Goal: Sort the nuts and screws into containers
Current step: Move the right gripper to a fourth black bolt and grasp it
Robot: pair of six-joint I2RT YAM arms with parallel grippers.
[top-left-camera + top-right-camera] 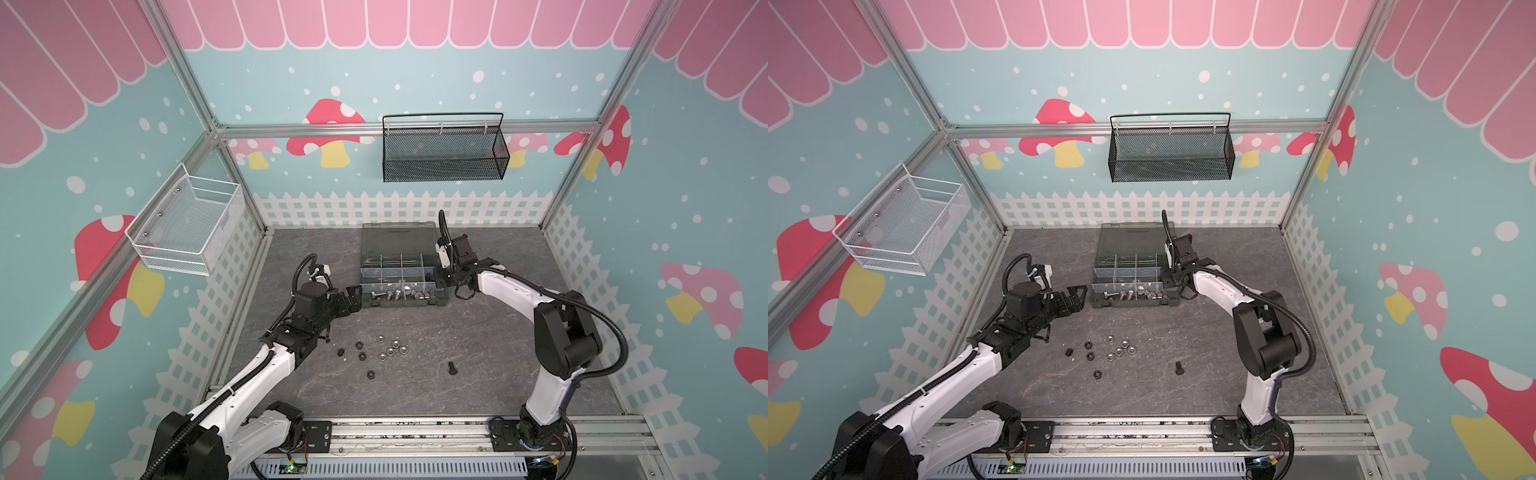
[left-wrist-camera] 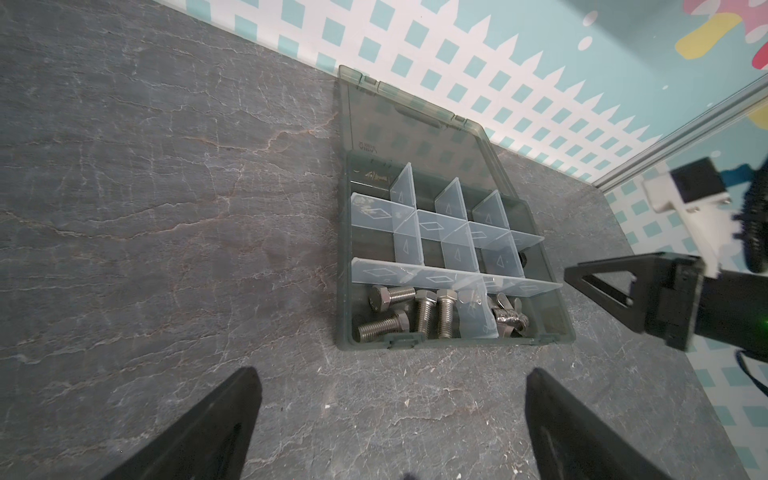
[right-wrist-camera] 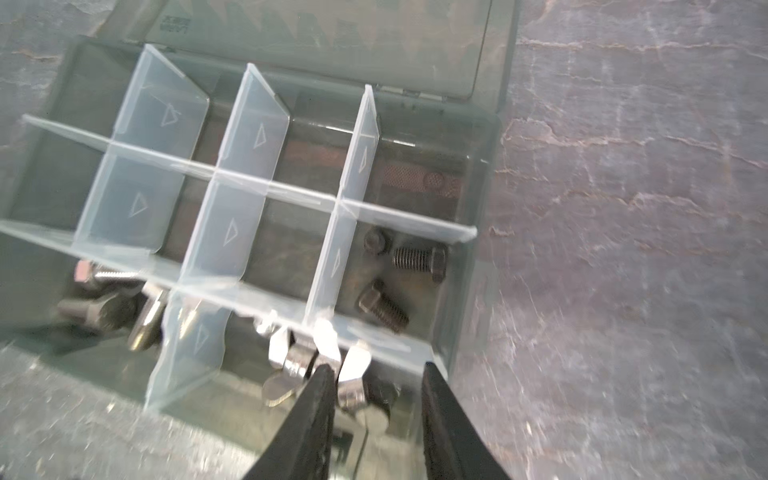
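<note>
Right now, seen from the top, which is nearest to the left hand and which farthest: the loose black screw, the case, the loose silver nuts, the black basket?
From the left hand, in a top view:
1. Case, right beside the fingertips.
2. Silver nuts, on the table, near the middle.
3. Black screw, alone, further right on the table.
4. Black basket, up on the back wall.
</note>
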